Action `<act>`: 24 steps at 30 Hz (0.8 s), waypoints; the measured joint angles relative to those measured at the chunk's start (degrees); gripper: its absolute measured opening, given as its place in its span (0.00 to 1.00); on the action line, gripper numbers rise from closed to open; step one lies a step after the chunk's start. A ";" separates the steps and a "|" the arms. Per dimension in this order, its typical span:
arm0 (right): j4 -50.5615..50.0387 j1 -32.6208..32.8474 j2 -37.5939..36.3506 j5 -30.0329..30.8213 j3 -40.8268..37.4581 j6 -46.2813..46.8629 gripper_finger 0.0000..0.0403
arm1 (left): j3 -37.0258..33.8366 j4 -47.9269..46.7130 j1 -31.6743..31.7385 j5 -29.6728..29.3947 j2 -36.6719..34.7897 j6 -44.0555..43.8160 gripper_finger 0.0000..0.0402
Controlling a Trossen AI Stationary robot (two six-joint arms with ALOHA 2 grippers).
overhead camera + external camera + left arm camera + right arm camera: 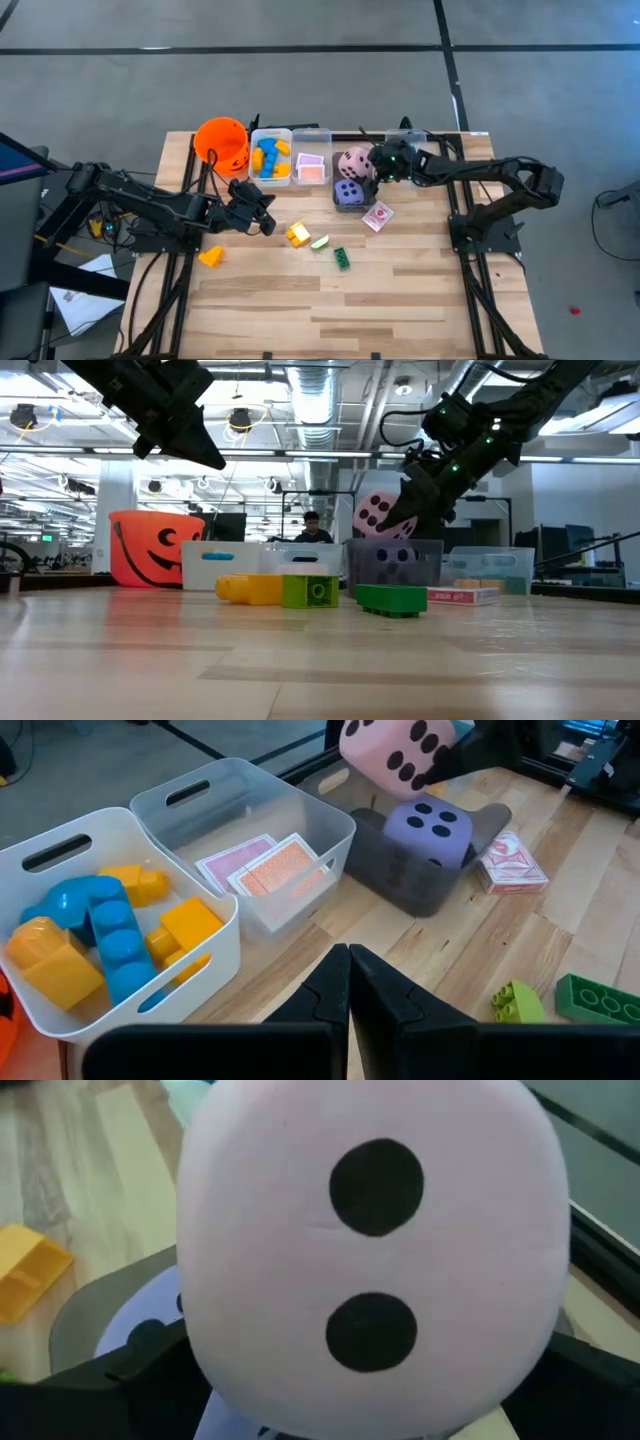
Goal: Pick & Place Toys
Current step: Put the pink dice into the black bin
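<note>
Above the grey bin with the purple die, right fingers wide around the pink die.

Bright overhead lighting, soft shadows, close-up blur

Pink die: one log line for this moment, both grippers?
right gripper: open around pink die above dark bin | purple die: in bin | left gripper: shut, empty, hovering near yellow block

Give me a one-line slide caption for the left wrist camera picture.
Pink die above the purple die in its dark bin, beside bins of cards and blocks.
</note>
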 joint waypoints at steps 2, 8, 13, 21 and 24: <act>-0.08 0.23 -0.04 0.62 0.00 -0.80 0.99 | 0.00 0.00 0.02 0.00 -0.01 -0.02 0.00; -6.70 -0.06 -0.04 3.94 2.21 -3.80 0.99 | 0.00 0.02 0.01 0.00 -0.01 -0.24 0.00; -16.63 1.32 -0.04 8.42 8.67 -8.00 0.99 | 0.00 0.02 0.01 0.00 -0.01 -0.34 0.00; -23.79 4.30 -0.04 9.36 15.37 -12.78 0.99 | 0.00 0.02 0.01 0.00 0.00 -0.39 0.00; -29.61 5.57 -0.04 12.25 16.56 -15.79 0.99 | 0.00 0.03 0.00 0.01 -0.01 -0.41 0.00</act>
